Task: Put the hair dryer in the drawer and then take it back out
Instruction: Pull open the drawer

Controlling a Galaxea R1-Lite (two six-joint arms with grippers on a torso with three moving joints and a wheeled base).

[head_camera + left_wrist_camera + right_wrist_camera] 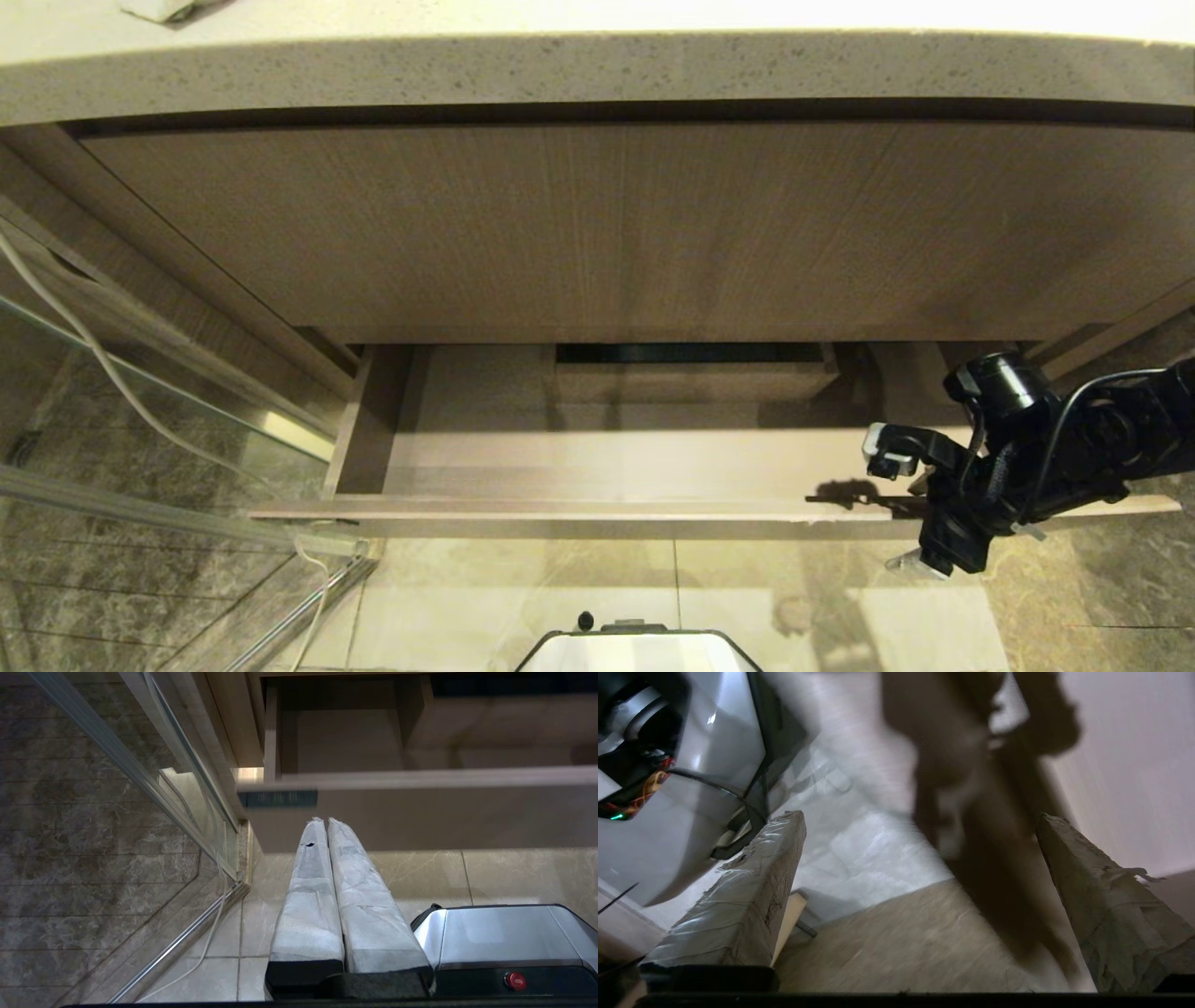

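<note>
Drawer open, centre frame. Right gripper lower right, fingers apart, empty. Hair dryer possibly upper left; light, rigid—grip handle.

Black right arm trailing a thin cable, fingers wrapped in pale tape (creased, scuffed).

Drawer stood pulled out before you, its floor bare from above, boxed cut-out blocked the rear middle, taller panel overhung the back, right gripper sat wide-jawed over the front rail's right end.
</note>
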